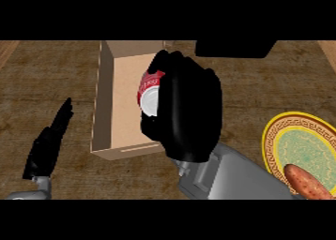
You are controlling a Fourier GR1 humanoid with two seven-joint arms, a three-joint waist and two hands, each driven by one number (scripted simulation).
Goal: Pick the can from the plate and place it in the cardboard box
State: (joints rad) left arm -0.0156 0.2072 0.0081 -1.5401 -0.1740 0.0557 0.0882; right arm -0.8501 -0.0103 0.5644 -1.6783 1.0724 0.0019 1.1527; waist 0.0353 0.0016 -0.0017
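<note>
Red-and-white can (150, 91) sits in the right robot hand (188, 110), fingers curled around it, over the cardboard box (118, 101); left robot hand (49, 143) rests straight-fingered.

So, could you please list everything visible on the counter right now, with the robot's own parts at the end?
Open rectangular cardboard box: one, tan, left of centre on the counter, long side running away from the robot.
Red and white can: one, held over the box's right side, mostly hidden by the hand.
Round plate with a gold patterned rim: one, green centre, at the right edge.
Reddish-brown sweet potato: one, on the plate's near part.
Dark object: one, black, top edge, right of the box; cannot tell what it is.
Wooden counter: one, brown.
Left hand: black, fingers straight, resting lower left.
Right hand: black, curled round the can.
</note>
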